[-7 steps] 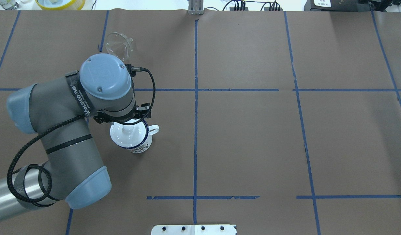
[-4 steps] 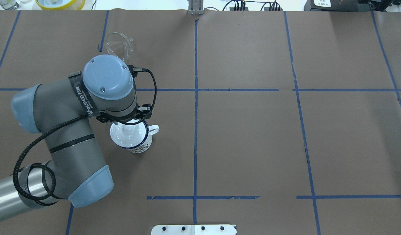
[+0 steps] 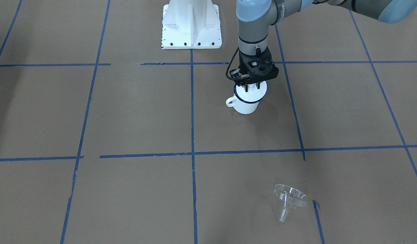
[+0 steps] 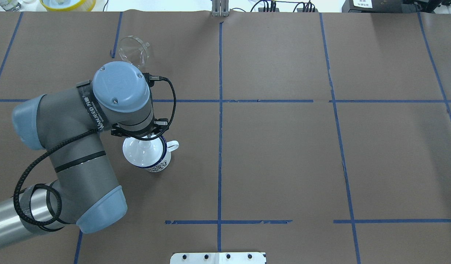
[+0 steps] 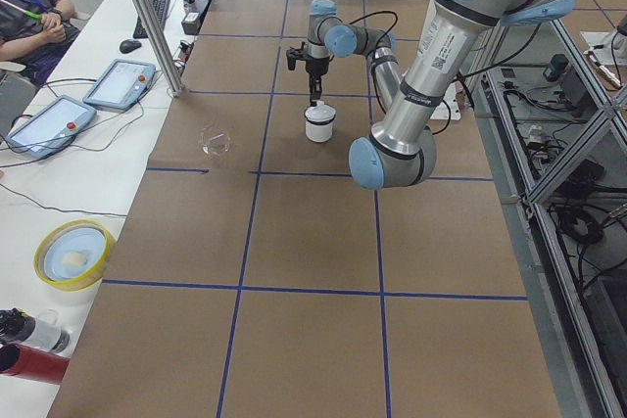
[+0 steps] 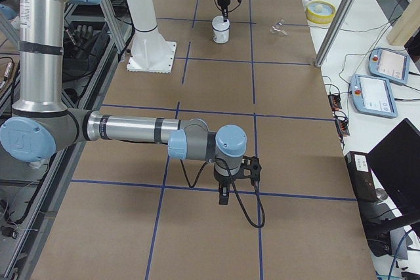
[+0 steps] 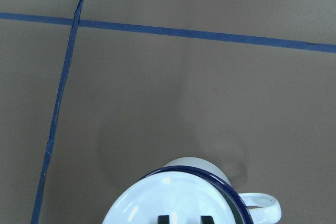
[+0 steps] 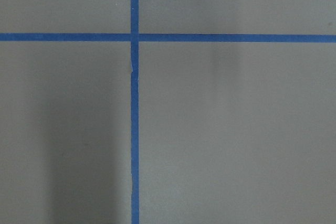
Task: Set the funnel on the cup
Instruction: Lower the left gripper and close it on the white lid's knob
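Note:
The clear funnel [image 4: 134, 51] lies on its side at the far left of the table, well apart from the cup; it also shows in the front view [image 3: 290, 200]. The white enamel cup [image 4: 160, 165] with a blue rim stands upright, handle [image 7: 260, 205] to the right. A round white knobbed lid [image 7: 173, 198] sits over its mouth. My left gripper [image 3: 248, 88] points straight down over the cup, fingers closed on the lid's knob. My right gripper [image 6: 223, 198] hangs low over bare table far from both; I cannot tell if it is open or shut.
The white robot base [image 3: 191, 23] stands at the table's near edge. A yellow bowl [image 4: 68, 3] sits beyond the far left edge. Tablets [image 5: 120, 80] and an operator are on the side bench. Blue tape lines cross the brown table cover.
My left arm has barely moved. The lid's disc looks a little larger and shifted left over the cup. The funnel has not moved.

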